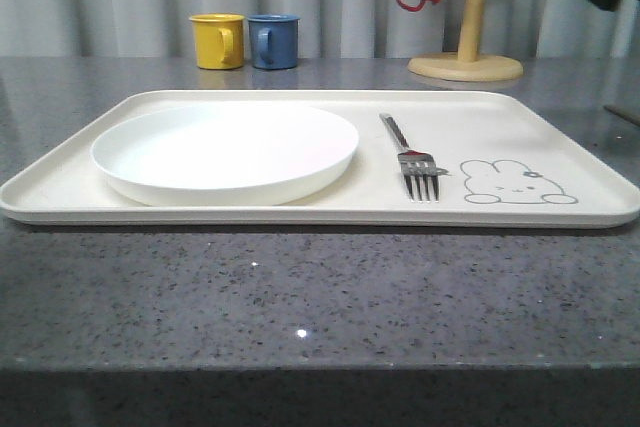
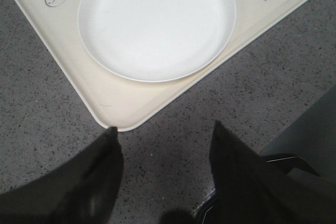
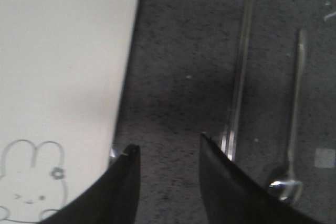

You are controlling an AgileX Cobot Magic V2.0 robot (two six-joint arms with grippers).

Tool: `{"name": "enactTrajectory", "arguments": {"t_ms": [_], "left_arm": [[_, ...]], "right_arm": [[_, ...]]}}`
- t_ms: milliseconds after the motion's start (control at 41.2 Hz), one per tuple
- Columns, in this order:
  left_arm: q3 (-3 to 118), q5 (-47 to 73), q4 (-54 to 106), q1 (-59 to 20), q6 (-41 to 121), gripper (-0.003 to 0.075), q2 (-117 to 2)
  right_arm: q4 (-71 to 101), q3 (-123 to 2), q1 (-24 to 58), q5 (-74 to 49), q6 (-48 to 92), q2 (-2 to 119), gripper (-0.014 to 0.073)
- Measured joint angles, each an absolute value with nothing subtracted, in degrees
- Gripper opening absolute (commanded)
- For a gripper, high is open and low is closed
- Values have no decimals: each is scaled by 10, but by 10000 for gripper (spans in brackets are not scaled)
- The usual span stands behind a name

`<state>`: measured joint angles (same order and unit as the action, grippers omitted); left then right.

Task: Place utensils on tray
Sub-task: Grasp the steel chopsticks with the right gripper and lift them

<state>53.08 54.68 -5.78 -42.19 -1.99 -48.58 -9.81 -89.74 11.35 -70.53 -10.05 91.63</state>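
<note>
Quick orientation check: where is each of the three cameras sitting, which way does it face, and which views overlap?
Front: low at the table edge, facing forward over the tray, plate and fork, mugs beyond; the right gripper's dark fingertips show at the top right edge.
Left wrist: on the left arm, looking down at the tray's corner and plate; left gripper jaws apart, empty.
Right wrist: on the right arm, looking down at the tray's rabbit end, chopsticks and spoon on the table; right gripper jaws apart.
Shared: front and left wrist both show plate and fork.

You have the plate [image 1: 225, 152] on the tray's [image 1: 560, 127] left half, the fork [image 1: 409, 155] right of it. Chopsticks [image 3: 237, 98] and spoon [image 3: 293, 124] lie on the table [image 1: 300, 297] beside the tray.
</note>
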Motion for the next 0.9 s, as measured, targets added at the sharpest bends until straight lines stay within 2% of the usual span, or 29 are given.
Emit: {"name": "enactTrajectory", "arguments": {"t_ms": [194, 339, 800, 897], "left_arm": [[531, 547, -58, -422, -20, 356, -486], [531, 547, -58, -422, -20, 356, -486], [531, 547, -58, -422, -20, 356, -486], [531, 547, -58, -422, -20, 356, -486]], "right_arm": [[-57, -883, 10, -708, -22, 930, 308], [-20, -874, -37, -710, 22, 958, 308], [4, -873, -48, -704, 40, 1048, 306], [4, -873, -48, -703, 41, 1055, 249]]}}
